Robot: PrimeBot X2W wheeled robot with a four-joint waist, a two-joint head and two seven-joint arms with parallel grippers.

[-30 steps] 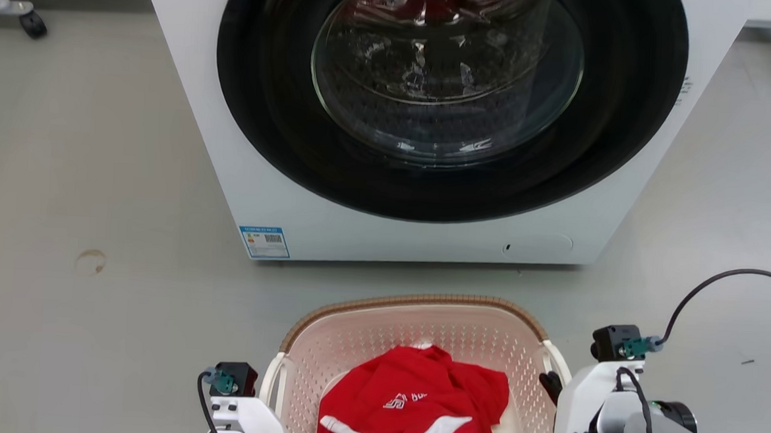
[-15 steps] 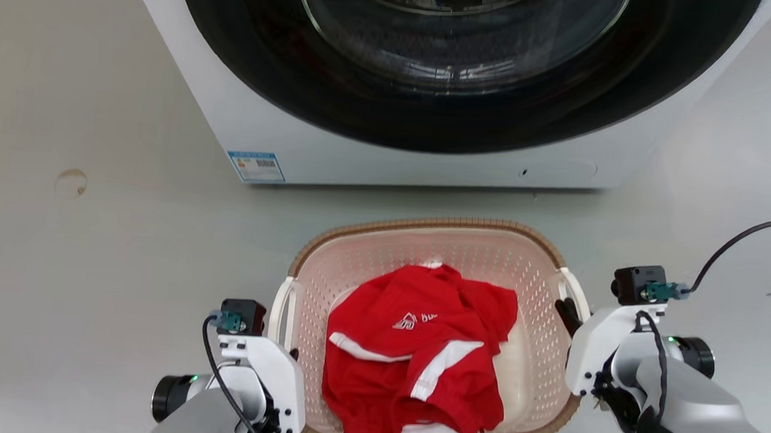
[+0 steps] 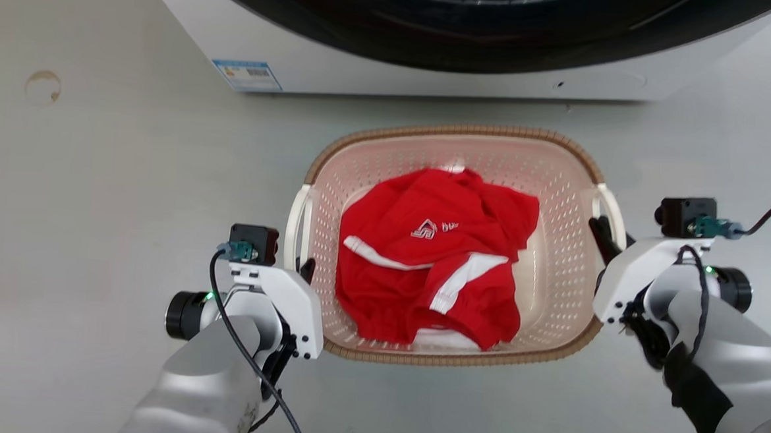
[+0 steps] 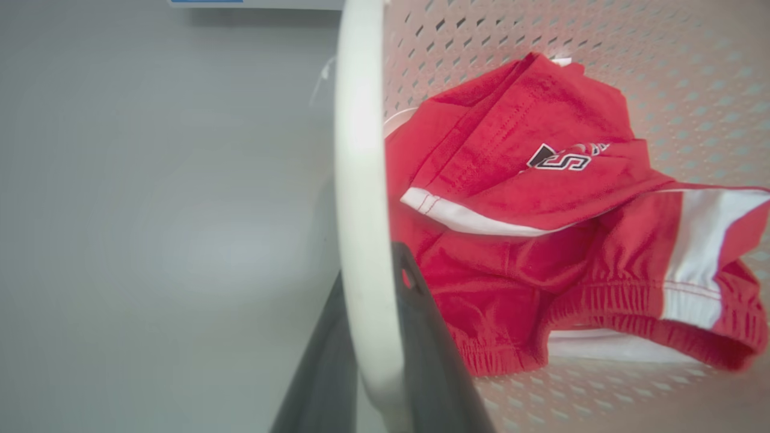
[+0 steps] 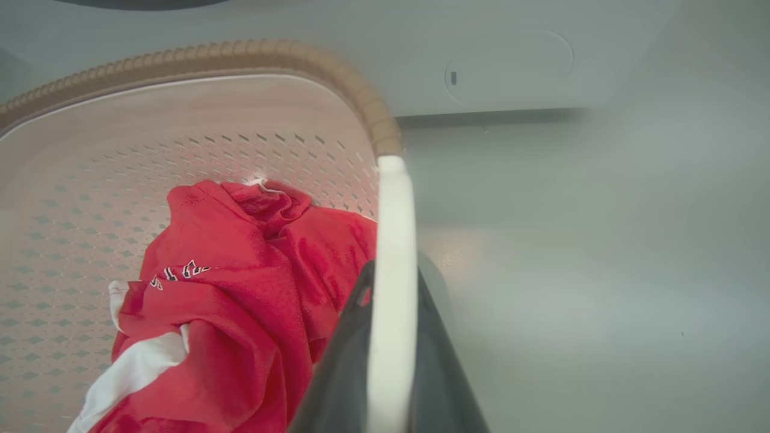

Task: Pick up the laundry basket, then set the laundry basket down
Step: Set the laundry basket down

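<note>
**Item: laundry basket, pale perforated tub, brown woven-look rim.** I am seeing it lying on or just above the grey floor, just in front of the white washing machine. I cannot tell whether its base is touching down. A crumpled red garment is lying inside.

**Item: left gripper.** I am reading it as clenched on the left handle. In the left wrist view, the white bar is running up between the two dark fingers, one on either side.

**Item: right gripper.** It is likewise clamped on the right handle. In the right wrist view, the bar is standing pinched between the fingers.

**Relation governing the next move.** The basket is lying directly between the two grippers. Its long axis is running from one gripper across to the other, with a handle at each short end. Neither arm is nearer, since both are already in contact. The right grip is sitting slightly farther from me than the left, so the tub is looking a little skewed. I am judging that any raising or lowering is calling for both arms to travel together and level. If they do not, the basket will be tipping along that axis and the garment sliding to the low end.
</note>
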